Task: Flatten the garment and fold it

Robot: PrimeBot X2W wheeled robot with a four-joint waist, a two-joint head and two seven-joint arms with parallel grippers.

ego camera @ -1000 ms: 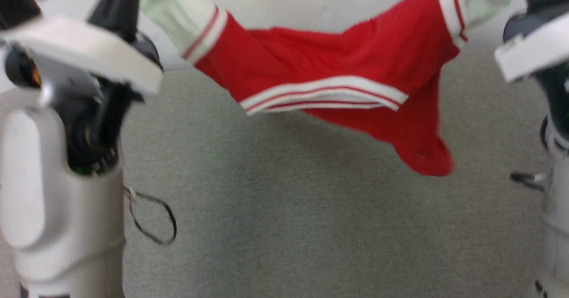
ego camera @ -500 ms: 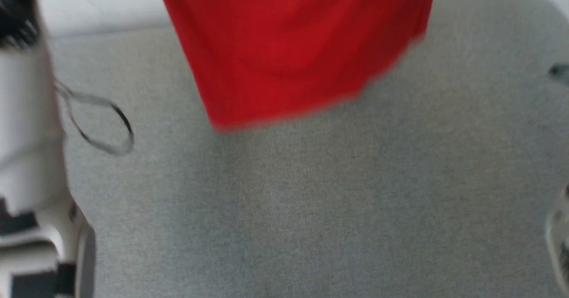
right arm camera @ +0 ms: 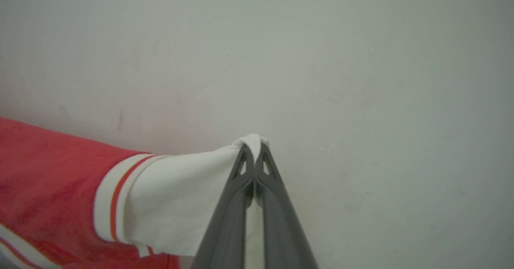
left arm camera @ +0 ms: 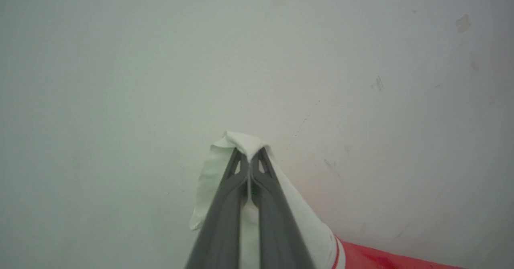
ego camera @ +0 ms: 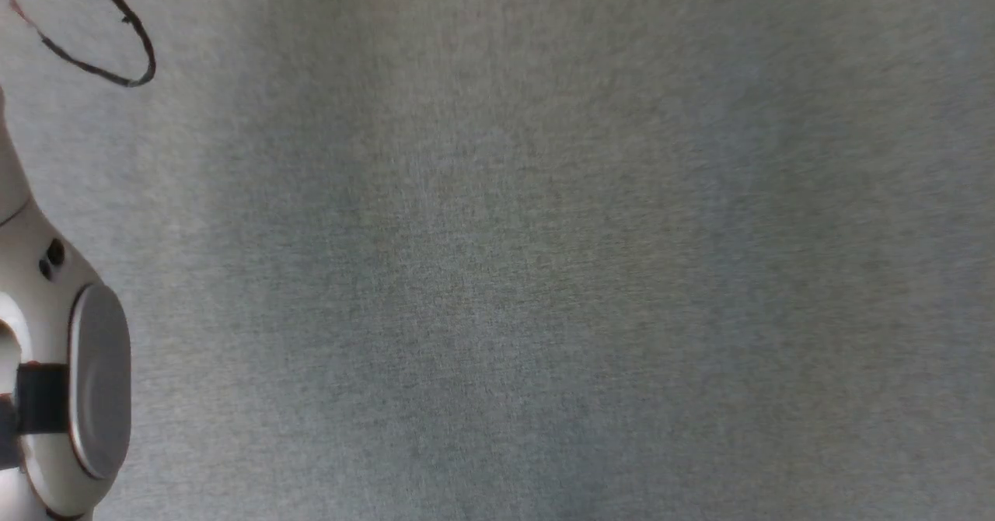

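Spanning sleeve to sleeve between the arms, the garment (right arm camera: 48,172) is pinched at each white sleeve tip by the closed left gripper (left arm camera: 249,156) and right gripper (right arm camera: 253,150), its red body lying inward of both.

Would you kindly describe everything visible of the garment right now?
The garment is a soft-looking red shirt with white sleeves edged in red-and-white striped trim. It is held by both sleeves, each pulled taut: the left end effector is shut on one sleeve's tip, the right end effector on the other's.
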